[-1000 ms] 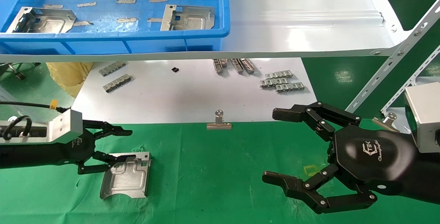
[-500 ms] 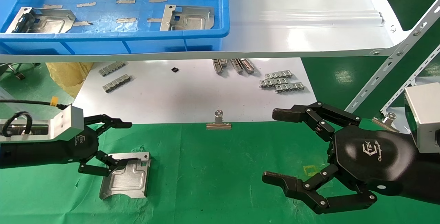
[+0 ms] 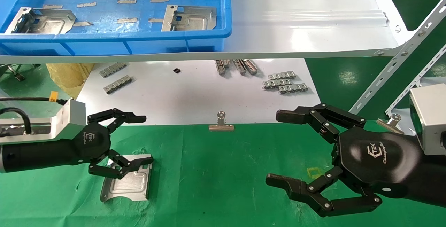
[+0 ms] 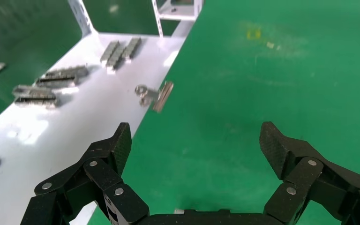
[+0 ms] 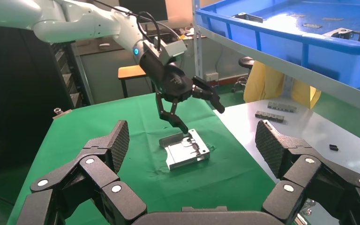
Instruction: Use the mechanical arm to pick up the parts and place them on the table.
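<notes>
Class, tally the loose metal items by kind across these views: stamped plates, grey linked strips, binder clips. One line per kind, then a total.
Silvery stamped sheet-metal plates: 3, one on the green cloth table, two in the blue bin
Small grey linked strips: 9 countable, e.g.; some partly hidden under the shelf
Silver binder clips: 3
Total: 15

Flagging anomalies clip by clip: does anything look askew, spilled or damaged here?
Nothing stands out. One part lies flat on the green table under the open left tool; two more parts sit in the blue bin.
</notes>
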Available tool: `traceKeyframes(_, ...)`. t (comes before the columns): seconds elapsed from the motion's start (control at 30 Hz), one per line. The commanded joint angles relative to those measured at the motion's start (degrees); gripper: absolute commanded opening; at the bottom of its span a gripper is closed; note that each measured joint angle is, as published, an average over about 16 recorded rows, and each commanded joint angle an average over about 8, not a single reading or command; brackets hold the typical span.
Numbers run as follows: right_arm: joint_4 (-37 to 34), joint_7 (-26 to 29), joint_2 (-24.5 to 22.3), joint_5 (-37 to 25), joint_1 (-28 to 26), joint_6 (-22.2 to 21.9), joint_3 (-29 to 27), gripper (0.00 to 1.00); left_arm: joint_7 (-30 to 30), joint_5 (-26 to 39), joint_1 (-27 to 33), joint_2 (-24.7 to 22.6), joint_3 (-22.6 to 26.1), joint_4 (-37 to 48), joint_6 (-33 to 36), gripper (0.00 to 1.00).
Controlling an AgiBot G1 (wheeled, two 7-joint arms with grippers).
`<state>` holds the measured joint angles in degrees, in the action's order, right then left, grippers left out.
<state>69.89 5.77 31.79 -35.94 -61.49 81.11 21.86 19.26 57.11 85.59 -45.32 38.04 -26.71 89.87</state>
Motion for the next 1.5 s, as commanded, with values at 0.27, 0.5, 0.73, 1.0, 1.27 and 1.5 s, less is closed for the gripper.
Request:
traceKeyframes(0.27, 0.0, 0.0, 0.0, 0.0, 0.0, 0.0, 0.0, 1.0, -7.0, -3.5, -5.6, 2.4, -5.1, -10.9, -1.0, 1.0)
traceKeyframes(0.5, 0.0, 0.0, 0.0, 0.0, 0.0, 0.0, 0.0, 1.0, -12.3, -6.3, -9.9, 4.2, -9.1, -19.3, -1.7, 1.0)
traceKeyframes(0.73, 0.0, 0.0, 0.0, 0.0, 0.0, 0.0, 0.0, 1.0, -17.7, -9.0, -14.2, 6.1, -13.0, -27.7, -2.5, 1.0)
traceKeyframes(1.0, 0.0, 0.0, 0.0, 0.0, 0.0, 0.0, 0.0, 1.0, -23.9, -12.2, -19.2, 8.2, -17.6, -37.4, -3.3, 1.0)
traceKeyframes(1.27, 0.0, 0.0, 0.0, 0.0, 0.0, 0.0, 0.0, 1.0, -29.4, -15.0, -23.6, 10.1, -21.6, -46.0, -4.1, 1.0)
traceKeyframes(1.5, 0.0, 0.0, 0.0, 0.0, 0.0, 0.0, 0.0, 1.0, -30.7, -16.0, -25.1, 10.8, -23.0, -48.9, -4.3, 1.0)
